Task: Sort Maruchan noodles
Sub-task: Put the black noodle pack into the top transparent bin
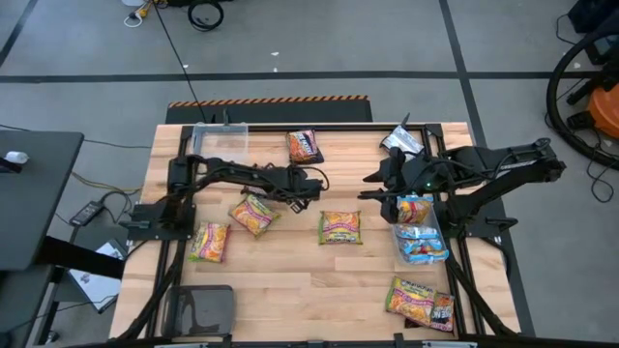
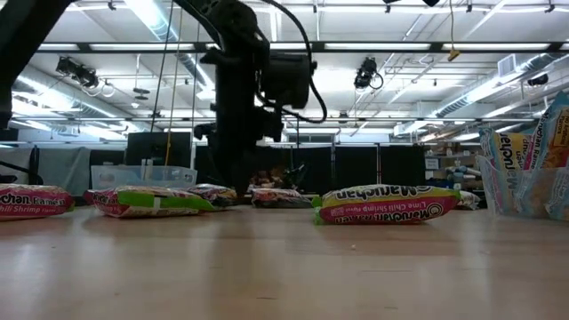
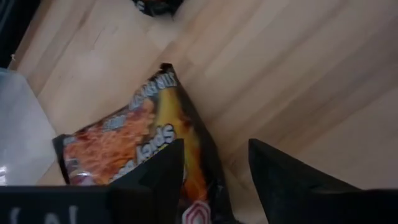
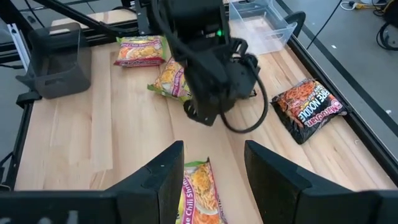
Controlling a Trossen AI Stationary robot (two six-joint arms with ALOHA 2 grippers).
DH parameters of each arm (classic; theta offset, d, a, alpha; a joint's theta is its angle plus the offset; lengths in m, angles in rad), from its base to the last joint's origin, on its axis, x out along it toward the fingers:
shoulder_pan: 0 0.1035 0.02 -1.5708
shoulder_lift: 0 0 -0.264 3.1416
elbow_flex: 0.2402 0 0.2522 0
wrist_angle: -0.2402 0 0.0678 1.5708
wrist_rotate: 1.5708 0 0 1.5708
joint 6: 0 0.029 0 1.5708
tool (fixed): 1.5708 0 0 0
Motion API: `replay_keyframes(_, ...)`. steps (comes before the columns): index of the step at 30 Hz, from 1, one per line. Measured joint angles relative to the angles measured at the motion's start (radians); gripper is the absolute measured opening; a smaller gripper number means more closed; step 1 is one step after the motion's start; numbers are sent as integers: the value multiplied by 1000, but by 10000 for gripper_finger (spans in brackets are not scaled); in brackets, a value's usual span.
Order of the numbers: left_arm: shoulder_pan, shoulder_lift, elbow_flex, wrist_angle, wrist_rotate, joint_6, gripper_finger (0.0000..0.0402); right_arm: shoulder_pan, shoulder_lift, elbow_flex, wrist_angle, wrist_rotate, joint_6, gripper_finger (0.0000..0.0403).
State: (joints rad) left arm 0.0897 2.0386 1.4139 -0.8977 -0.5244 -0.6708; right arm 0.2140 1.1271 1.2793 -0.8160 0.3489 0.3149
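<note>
1. The left gripper (image 1: 314,186) hangs over the middle of the worktop (image 1: 290,290), its fingers (image 3: 158,180) spread apart and empty; in the left wrist view a dark spicy noodle packet (image 3: 134,146) lies flat on the wood beyond and partly under them.
2. That dark packet (image 1: 304,146) rests left of centre under the left arm, on the near side of the clear bin (image 1: 221,141) at the far left corner.
3. The right gripper (image 1: 371,186) hovers right of centre, its fingers (image 4: 163,180) parted with nothing between them, above a lime chili packet (image 1: 339,227).
4. Two more orange-yellow packets (image 1: 253,214) lie left of centre, one (image 1: 210,242) nearer the left edge.
5. A second clear bin (image 1: 420,232) by the right edge holds blue-silver packets.
6. Two packets (image 1: 420,300) sit at the near right corner, and a silvery one (image 1: 401,140) near the far right corner.
</note>
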Motion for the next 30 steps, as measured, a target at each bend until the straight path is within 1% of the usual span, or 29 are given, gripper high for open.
replay_keyframes(3,-7,28,0,-4,-35,-18,176,0,0,0,-1,0,0,174)
replay_keyframes(8,-9,52,-1,-37,-54,-56,166,0,0,0,-2,-2,0,174)
replay_keyframes(12,-1,66,-1,-47,-82,-51,145,0,1,0,-3,-2,-1,174)
replay_keyframes(17,28,85,-13,-44,-55,-44,97,0,0,0,-10,-2,-2,174)
replay_keyframes(20,46,80,-31,-56,-25,-41,58,0,0,0,-10,-4,-2,174)
replay_keyframes(23,63,65,-38,-110,-4,5,14,0,-8,0,-10,-27,-4,174)
replay_keyframes(27,84,1,-14,-158,14,14,8,0,-24,0,-10,-36,-37,174)
replay_keyframes(30,99,-66,-1,-216,53,34,7,0,-41,0,-10,-37,-71,174)
